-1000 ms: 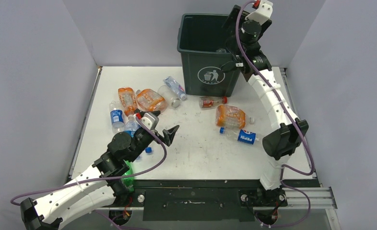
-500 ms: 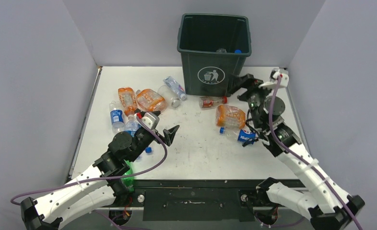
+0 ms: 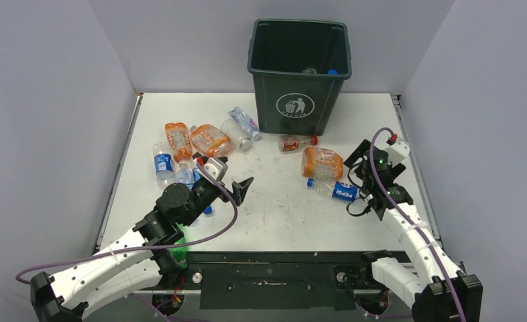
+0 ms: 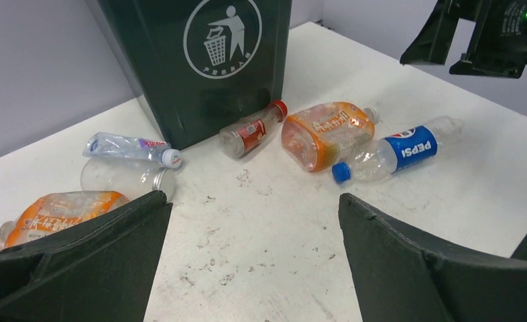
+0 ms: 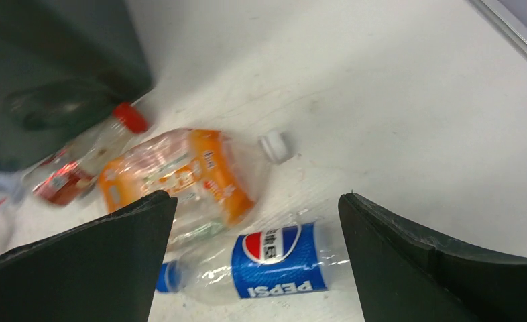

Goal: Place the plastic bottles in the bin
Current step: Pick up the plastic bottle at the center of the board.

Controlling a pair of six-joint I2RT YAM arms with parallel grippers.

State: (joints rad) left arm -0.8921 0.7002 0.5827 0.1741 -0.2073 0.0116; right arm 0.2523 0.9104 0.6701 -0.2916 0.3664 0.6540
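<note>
Left end effector and right end effector both spread wide, holding nothing, over the white counter.
The right one hangs well above and to the side of a clear blue-labelled Pepsi bottle, which lies beside a crushed orange plastic bottle. A small red-capped clear bottle lies at the foot of the tall dark green square plastic bin at the counter's far side. More crushed orange and clear bottles lie near the left one.
</note>
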